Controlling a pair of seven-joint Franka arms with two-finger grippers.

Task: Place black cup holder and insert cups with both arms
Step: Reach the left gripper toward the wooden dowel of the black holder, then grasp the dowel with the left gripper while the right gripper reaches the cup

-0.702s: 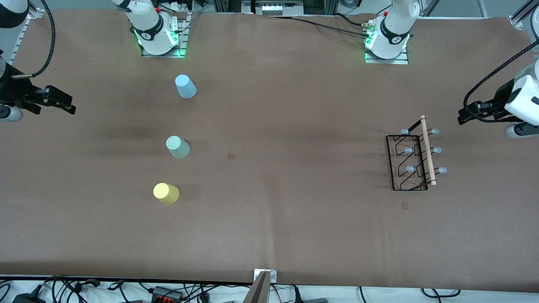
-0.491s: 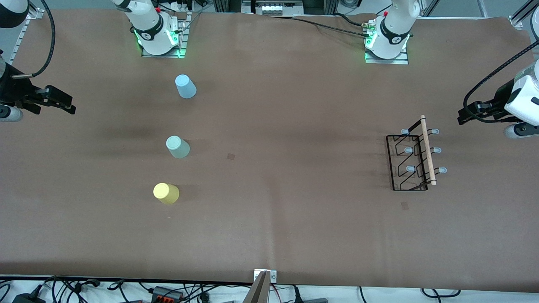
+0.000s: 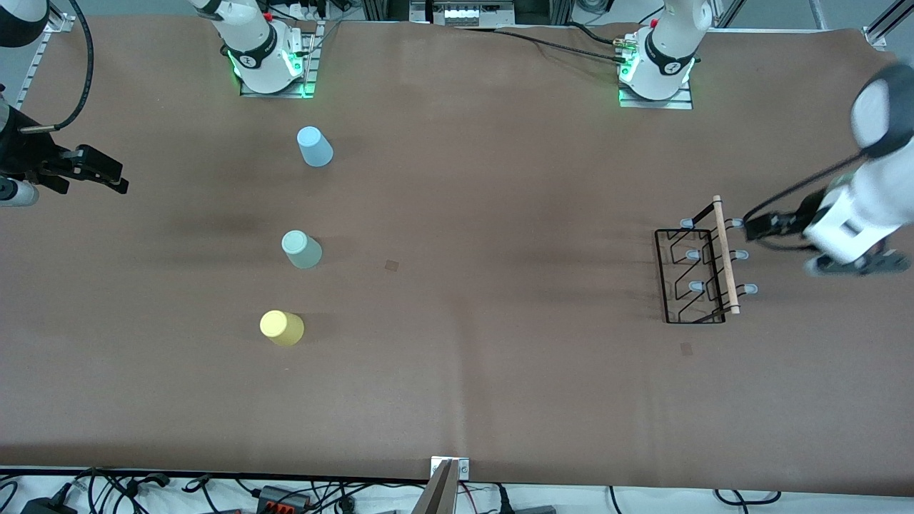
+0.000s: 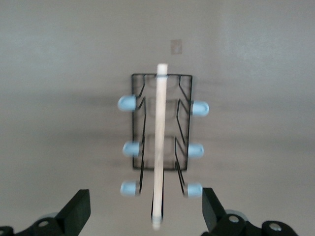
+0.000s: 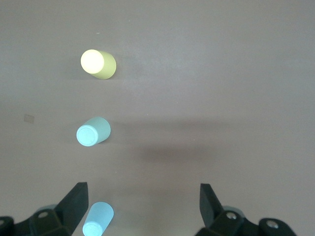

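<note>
Black cup holder [image 3: 691, 275]: wire rack standing on the brown surface [image 3: 500, 371] toward the left arm's end; wooden rod [image 3: 726, 255] runs 12 to 6 o'clock in the front view, pegs sticking out to 3 and 9.
Cups: yellow cup [image 3: 281, 328], mint cup [image 3: 300, 249], blue cup [image 3: 314, 146], seemingly rim-down, in a row toward the right arm's end.
Left gripper [image 3: 758, 227]: blurred, just beside the rod; fingers [image 4: 76, 212] apart, empty.
Right gripper [image 3: 107, 180]: waits over the surface's edge; fingers [image 5: 74, 205] apart.
</note>
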